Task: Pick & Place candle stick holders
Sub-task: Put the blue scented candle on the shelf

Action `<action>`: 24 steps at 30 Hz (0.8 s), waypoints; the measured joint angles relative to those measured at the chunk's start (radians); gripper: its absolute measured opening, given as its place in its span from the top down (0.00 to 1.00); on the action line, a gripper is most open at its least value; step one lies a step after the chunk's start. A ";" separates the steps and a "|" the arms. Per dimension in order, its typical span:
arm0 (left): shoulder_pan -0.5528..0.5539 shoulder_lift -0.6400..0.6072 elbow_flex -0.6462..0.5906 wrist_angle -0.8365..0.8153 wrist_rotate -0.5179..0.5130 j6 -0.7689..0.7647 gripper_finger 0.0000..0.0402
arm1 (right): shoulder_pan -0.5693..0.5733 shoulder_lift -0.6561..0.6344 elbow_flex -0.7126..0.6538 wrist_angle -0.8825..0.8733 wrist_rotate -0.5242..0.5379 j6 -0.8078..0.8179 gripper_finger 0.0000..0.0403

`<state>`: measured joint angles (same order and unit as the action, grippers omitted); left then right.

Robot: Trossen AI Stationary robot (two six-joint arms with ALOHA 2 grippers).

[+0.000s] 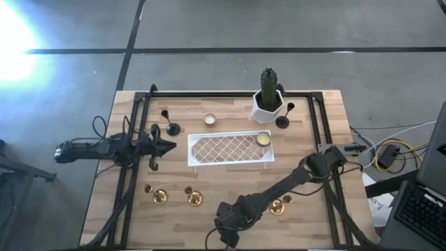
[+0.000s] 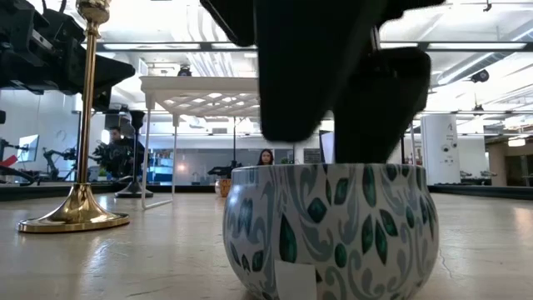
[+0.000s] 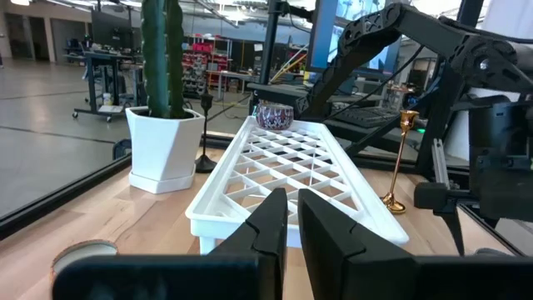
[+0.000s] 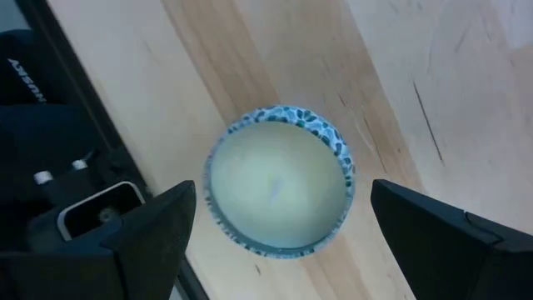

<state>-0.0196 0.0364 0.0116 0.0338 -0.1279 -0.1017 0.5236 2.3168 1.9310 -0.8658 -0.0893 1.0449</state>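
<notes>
Three gold candle stick holders stand on their round bases near the table's front edge. Two black ones stand at the back. My right gripper is open and points down over a blue-green patterned candle tin at the front edge. One finger stands on either side of the tin, just above its rim, and touches nothing that shows. In the high view my right gripper hides the tin. My left gripper is shut and level at the table's left, holding nothing.
A white lattice tray stands mid-table with another candle tin in its right end. A white pot with a cactus and a flat tealight sit at the back. The nearest gold holder stands left of the patterned tin.
</notes>
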 joint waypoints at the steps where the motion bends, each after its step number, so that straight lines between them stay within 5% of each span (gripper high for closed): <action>1: 0.000 0.000 0.000 0.000 0.000 0.000 0.91 | 0.000 0.000 -0.010 0.013 -0.004 0.003 0.11; 24: 0.000 0.000 0.000 0.000 0.000 0.000 0.91 | 0.001 -0.006 -0.130 0.192 0.002 0.024 0.13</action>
<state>-0.0199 0.0364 0.0116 0.0341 -0.1280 -0.1017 0.5243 2.3104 1.8009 -0.6742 -0.0873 1.0692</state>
